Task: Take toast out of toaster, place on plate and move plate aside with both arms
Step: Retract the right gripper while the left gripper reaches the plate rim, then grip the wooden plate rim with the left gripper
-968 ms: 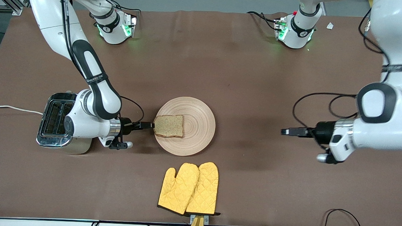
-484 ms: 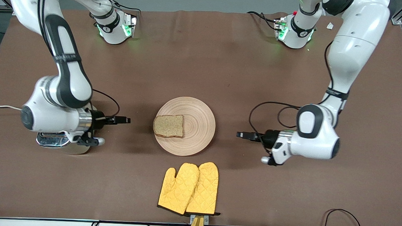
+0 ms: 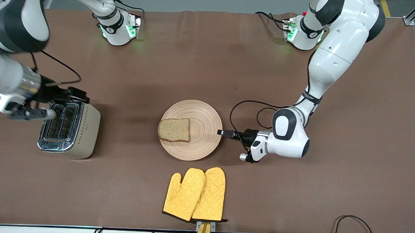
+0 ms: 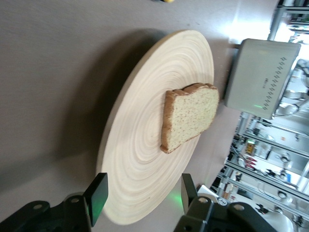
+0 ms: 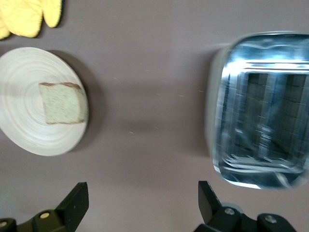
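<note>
— What is being seen around the plate?

— A toaster is being shown toward the right arm's end of the bench, well apart from the plate. A pair of yellow mitts is being seen near the bench edge closest to the front camera, nearer to that camera than the plate. The strips of bench between plate and toaster, and between plate and mitts, are being left bare.

— Where is the toast being kept?

— It is being carried flat on the plate, on the part toward the toaster, at mid-bench.

— How is the left gripper being held?

— It is being held low at the plate's rim on the left arm's side, fingers spread; in the left wrist view the rim is being straddled by the two fingers. Whether the wood is being touched cannot be told. Nothing is being pinched.

— And the right gripper?

— It is being held above the bare bench beside the toaster, up in the air, fingers spread wide in the right wrist view, with nothing being gripped.
</note>
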{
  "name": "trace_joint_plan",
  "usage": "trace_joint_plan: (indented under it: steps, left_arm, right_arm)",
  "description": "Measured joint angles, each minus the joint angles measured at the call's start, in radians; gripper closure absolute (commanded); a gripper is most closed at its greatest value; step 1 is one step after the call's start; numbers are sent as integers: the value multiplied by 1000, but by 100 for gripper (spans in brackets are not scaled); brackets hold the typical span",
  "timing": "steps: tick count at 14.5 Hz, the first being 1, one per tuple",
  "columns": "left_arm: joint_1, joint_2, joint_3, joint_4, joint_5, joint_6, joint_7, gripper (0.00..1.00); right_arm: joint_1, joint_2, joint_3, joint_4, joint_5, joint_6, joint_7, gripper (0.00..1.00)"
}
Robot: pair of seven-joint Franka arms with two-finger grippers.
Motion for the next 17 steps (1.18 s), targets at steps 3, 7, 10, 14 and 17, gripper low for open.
trace_joint_plan:
  steps: [3, 7, 10, 14, 17]
  left_arm:
    - [1, 47, 4, 0, -29, 2, 128, 39]
    - [1, 79, 5, 4, -39, 35, 199, 48]
    - [-10, 80, 4, 5, -50, 65, 226, 60]
    - [-23, 81, 4, 5, -56, 74, 248, 83]
    - [-23, 81, 4, 5, -57, 74, 249, 89]
  right_arm:
    - [0, -90, 0, 20, -96, -78, 0, 0]
    - [0, -129, 0, 130, -218, -141, 4, 0]
    - [-21, -128, -10, 165, -224, -158, 23, 0]
    - [-57, -122, -17, 165, -224, -160, 25, 0]
    - [-119, -122, -15, 165, -224, -162, 23, 0]
